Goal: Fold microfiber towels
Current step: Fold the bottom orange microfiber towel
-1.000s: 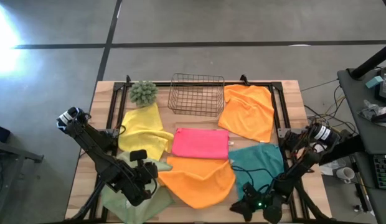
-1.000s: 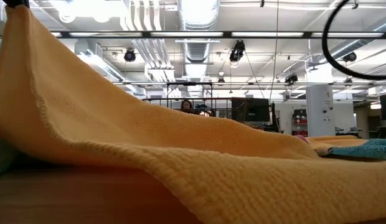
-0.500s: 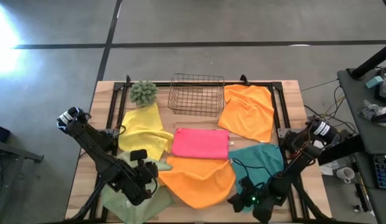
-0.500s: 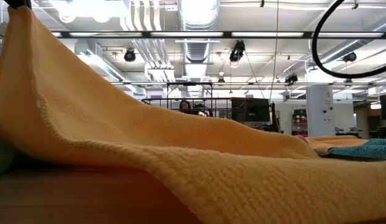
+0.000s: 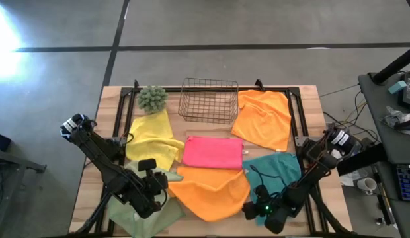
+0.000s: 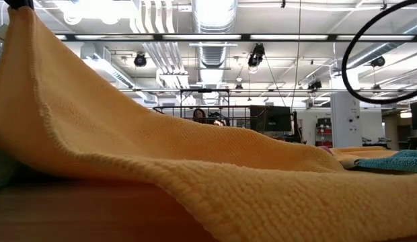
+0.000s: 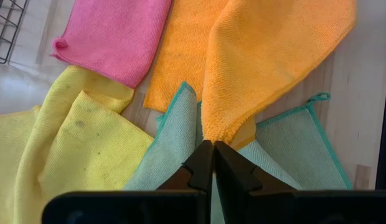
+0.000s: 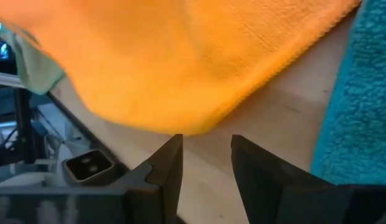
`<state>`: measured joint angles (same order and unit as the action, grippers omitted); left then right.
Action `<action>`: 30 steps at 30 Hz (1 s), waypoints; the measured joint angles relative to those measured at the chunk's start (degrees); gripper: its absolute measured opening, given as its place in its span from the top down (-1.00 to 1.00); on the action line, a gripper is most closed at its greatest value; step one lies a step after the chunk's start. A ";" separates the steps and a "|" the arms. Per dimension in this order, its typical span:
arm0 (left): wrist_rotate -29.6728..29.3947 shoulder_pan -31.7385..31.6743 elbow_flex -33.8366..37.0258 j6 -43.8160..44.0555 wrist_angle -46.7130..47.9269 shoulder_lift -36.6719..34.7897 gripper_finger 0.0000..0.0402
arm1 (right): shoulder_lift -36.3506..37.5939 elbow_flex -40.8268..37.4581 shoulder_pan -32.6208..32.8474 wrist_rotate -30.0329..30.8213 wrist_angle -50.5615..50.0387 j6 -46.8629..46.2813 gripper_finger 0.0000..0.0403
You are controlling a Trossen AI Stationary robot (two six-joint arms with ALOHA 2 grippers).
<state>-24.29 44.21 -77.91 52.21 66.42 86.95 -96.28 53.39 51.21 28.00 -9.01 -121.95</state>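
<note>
Six microfiber towels lie spread over the table [image 5: 307,99] in the high view, none overlapping the copper wire basket [image 5: 208,100] at upper centre, which looks empty. Largest in the frame is the front orange towel [image 5: 210,190] at lower centre, a rumpled sheet whose long axis runs roughly left to right across the picture; the second orange towel [image 5: 262,119] sits at upper right beside the basket, the yellow towel [image 5: 152,137] at centre left, the pink towel [image 5: 213,152] folded into a neat rectangle at centre, the teal towel [image 5: 276,173] at lower right, and the pale sage towel [image 5: 147,213] at lower left under the left arm. The left gripper [image 7: 207,163] is clamped shut on the left corner of the front orange towel, with the sage cloth just beneath it. The right gripper [image 8: 205,163] has its jaws apart and holds nothing; in the right wrist view the orange edge lies just ahead of its fingertips, with bare wood between and the teal cloth off to one side. So the free right corner of the orange towel lies just to the left of the right gripper in the high view, and that arm is plainly the nearer one to take it. The spiky green plant [image 5: 152,98] stands at upper left, right by the yellow towel's top edge.
</note>
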 joint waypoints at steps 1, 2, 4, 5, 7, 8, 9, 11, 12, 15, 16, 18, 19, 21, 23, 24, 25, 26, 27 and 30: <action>0.00 0.00 0.00 -0.01 0.00 0.01 1.00 | -0.69 0.00 -0.17 -0.21 0.67 -0.31 0.36; 0.00 0.00 0.00 -0.02 -0.05 -0.01 1.00 | -1.48 0.02 -0.25 -0.49 1.40 -0.71 0.36; 0.00 0.00 0.00 -0.02 -0.01 0.00 1.00 | -2.57 0.08 -0.27 -0.60 1.41 -1.07 0.35; 0.00 0.00 0.00 -0.02 -0.03 0.00 1.00 | -3.02 0.23 -0.28 -0.51 1.24 -1.11 0.36; 0.02 0.00 0.00 -0.04 -0.02 0.01 1.00 | -3.27 0.60 -0.39 0.20 1.82 -1.15 0.37; 0.02 0.00 0.00 -0.04 0.01 0.01 1.00 | -3.27 0.61 -0.56 0.37 1.76 -1.13 0.38; 0.02 0.00 0.00 -0.04 0.03 0.01 1.00 | -3.25 0.61 -0.70 0.38 1.70 -1.13 0.39; 0.03 0.00 0.00 -0.06 0.04 0.00 1.00 | -3.25 0.49 -1.14 0.44 1.64 -1.02 0.40; 0.02 0.00 0.00 -0.07 0.03 -0.01 1.00 | -3.25 0.40 -1.37 0.49 1.45 -0.91 0.40; 0.04 0.00 0.00 -0.07 0.02 0.00 1.00 | -3.25 0.35 -2.03 0.49 1.58 -0.40 0.39; 0.04 0.00 0.00 -0.07 0.03 0.00 1.00 | -3.25 0.31 -2.26 0.47 1.55 -0.17 0.38; 0.04 0.00 0.00 -0.07 0.03 -0.01 1.00 | -3.47 0.30 -2.60 0.03 1.67 0.03 0.36; 0.04 0.00 0.00 -0.07 0.03 0.01 1.00 | -3.60 0.25 -2.67 0.01 1.70 0.05 0.36; 0.04 0.00 0.00 -0.07 0.03 -0.01 1.00 | -4.14 0.22 -2.81 0.00 2.25 -0.24 0.34; 0.04 0.00 0.00 -0.07 0.04 -0.01 1.00 | -4.88 0.22 -2.86 0.10 3.24 -0.88 0.34; 0.04 0.00 0.00 -0.07 0.04 -0.01 1.00 | -5.27 0.22 -2.90 0.33 4.63 -0.86 0.34; 0.04 0.00 0.00 -0.07 0.03 0.01 1.00 | -5.81 0.22 -2.90 0.56 6.28 -0.52 0.34; 0.04 0.00 0.00 -0.07 0.05 0.01 1.00 | -6.16 0.22 -2.93 0.51 7.51 -0.05 0.34; 0.03 0.00 0.00 -0.08 0.03 0.00 1.00 | -6.54 0.26 -3.07 0.49 8.94 0.28 0.34; 0.04 0.00 0.00 -0.09 0.03 -0.01 1.00 | -7.40 0.77 -3.25 0.27 9.41 0.97 0.34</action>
<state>-24.25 44.21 -77.91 52.12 66.46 86.94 -103.68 54.16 47.97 28.27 0.39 -120.98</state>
